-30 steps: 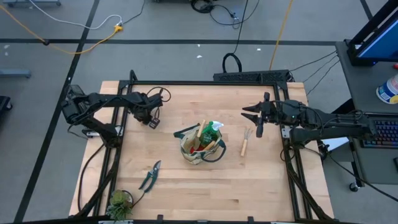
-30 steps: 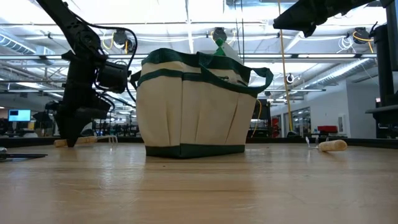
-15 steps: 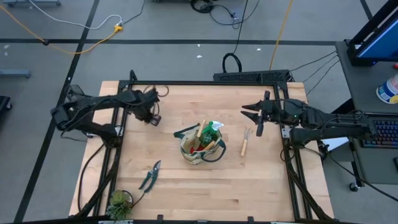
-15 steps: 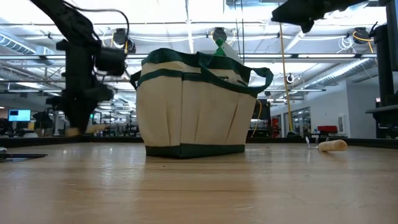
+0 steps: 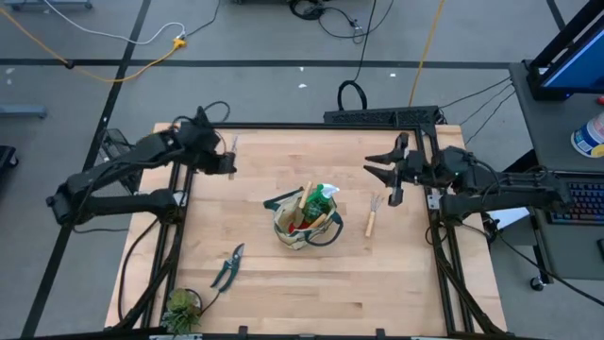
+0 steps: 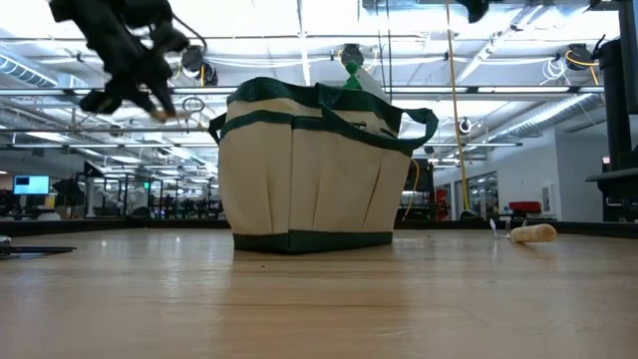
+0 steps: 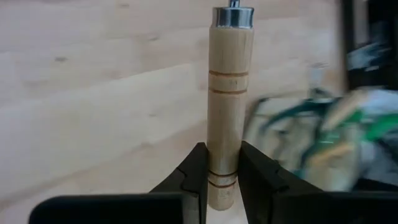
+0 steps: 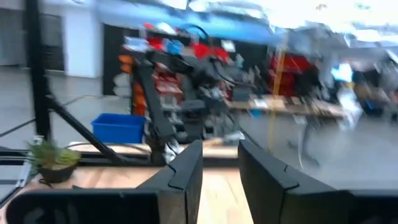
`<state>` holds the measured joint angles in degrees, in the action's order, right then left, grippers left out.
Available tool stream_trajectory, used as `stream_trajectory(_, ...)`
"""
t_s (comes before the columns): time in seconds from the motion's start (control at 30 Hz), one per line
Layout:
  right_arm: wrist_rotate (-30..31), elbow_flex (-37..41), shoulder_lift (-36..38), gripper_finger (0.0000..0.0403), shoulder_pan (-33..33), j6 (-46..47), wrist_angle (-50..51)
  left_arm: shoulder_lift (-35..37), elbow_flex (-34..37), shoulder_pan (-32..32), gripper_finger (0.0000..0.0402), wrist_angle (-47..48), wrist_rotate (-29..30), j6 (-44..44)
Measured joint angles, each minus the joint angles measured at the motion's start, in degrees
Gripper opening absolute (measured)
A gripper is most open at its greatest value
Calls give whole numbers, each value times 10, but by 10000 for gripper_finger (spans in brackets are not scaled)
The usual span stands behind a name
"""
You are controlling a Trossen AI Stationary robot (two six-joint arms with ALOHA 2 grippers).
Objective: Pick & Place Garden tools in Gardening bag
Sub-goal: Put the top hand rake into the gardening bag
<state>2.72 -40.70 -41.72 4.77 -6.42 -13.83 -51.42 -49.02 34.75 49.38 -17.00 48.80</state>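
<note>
The beige gardening bag (image 5: 304, 219) with green trim stands mid-table on its flat bottom (image 6: 309, 239). A green spray bottle (image 5: 327, 195) and other tools stick out of its top. My left gripper (image 5: 227, 161) hangs above the table's far left, shut on a wooden-handled tool (image 7: 229, 93). My right gripper (image 5: 382, 176) hovers open at the far right, holding nothing (image 8: 221, 152). A wooden-handled fork (image 5: 372, 215) lies flat to the right of the bag. Dark-handled shears (image 5: 227, 267) lie near the front left. My left gripper pinches the tool's wooden handle near its free end (image 7: 222, 177) between its two fingers. The handle runs on forward past the fingertips to its metal collar (image 7: 232, 15). The fingers slant downward, and the tool is lifted clear of the table.
A small potted plant (image 5: 179, 307) stands at the front left corner. Bare wood lies in front of the bag and between the bag and my left gripper. A black frame (image 5: 311, 126) runs round the tabletop.
My left gripper has risen from the table, its fingers moving back and a little to the right and tipping from steep toward slanting. The wooden-handled tool has come up with it, off the wood. My right gripper has tipped its fingers upward and risen a little.
</note>
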Motion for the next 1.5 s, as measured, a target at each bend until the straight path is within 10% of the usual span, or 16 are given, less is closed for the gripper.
stream_trajectory(0.37,-60,0,-113,96,0,-143,-141,27,-72,-74,61,-21,-67,160)
stream_trajectory(0.97,-59,-105,-248,98,-9,-338,-159,-53,-85,-201,61,-360,-19,360)
stream_trajectory(1.5,19,-134,-299,198,-65,-530,-147,-198,-85,-260,61,-588,-18,462)
